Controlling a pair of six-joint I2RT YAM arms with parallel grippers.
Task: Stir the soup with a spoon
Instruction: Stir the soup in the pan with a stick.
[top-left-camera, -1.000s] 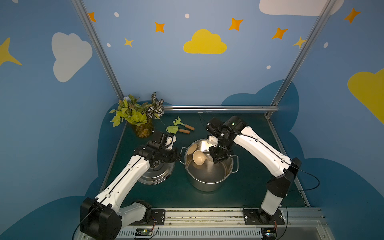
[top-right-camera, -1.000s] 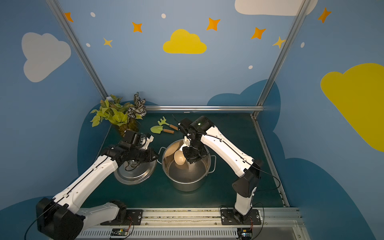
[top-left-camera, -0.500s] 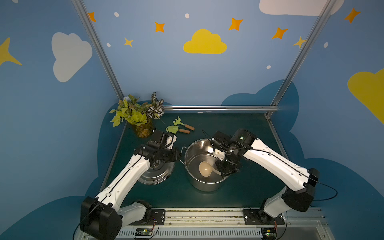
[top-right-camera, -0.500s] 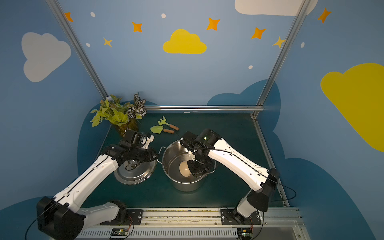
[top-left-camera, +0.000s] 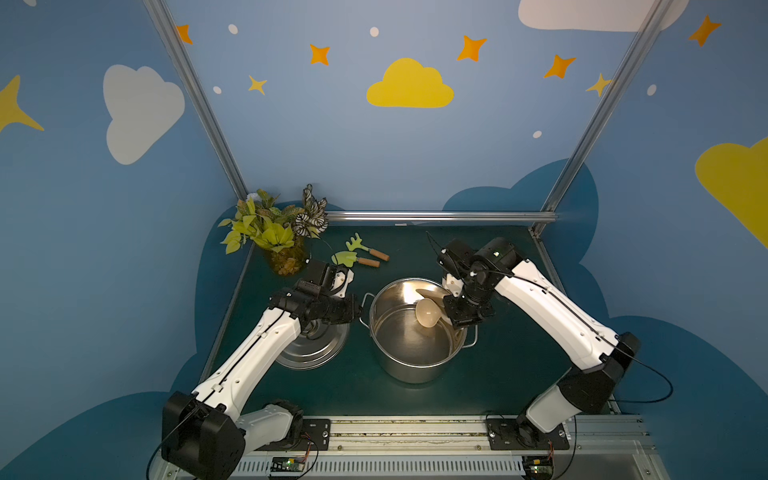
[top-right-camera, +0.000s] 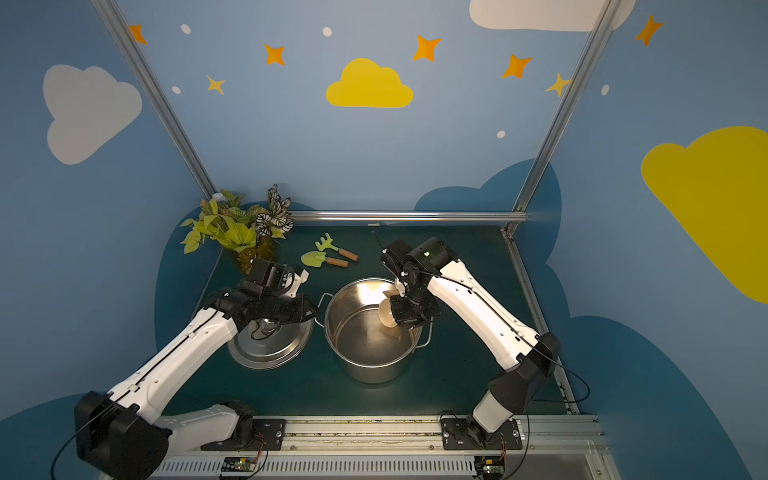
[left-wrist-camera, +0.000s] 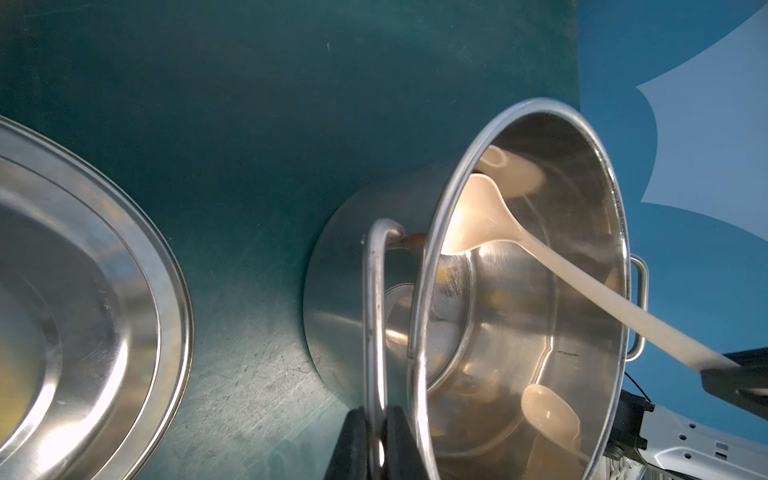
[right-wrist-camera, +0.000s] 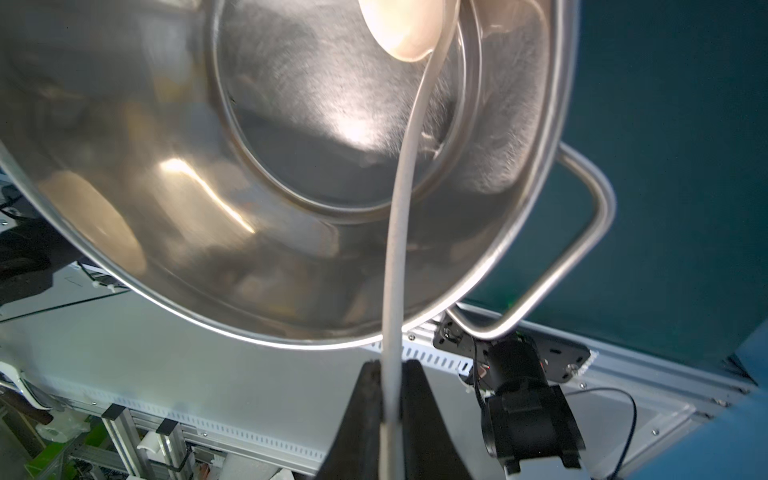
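**Pot braced, spoon inside**

In both top views, your spoon (top-left-camera: 428, 313) hangs inside the pot (top-left-camera: 409, 370), by its far right wall. The lid (top-left-camera: 316, 353) sits to the left, freeing the opening.

Left wrist: your left gripper (left-wrist-camera: 376, 419) clamps the pot's handle (left-wrist-camera: 374, 291), likely to stop sliding.

Right wrist: your right gripper (right-wrist-camera: 390, 374) pinches the spoon's handle end for reach.

Dark green tabletop (top-left-camera: 478, 257) — steel pot (top-left-camera: 415, 365), lid (top-left-camera: 316, 353) beside it, plant (top-left-camera: 270, 232), toy trowel (top-left-camera: 345, 258) and rake (top-left-camera: 356, 243) behind
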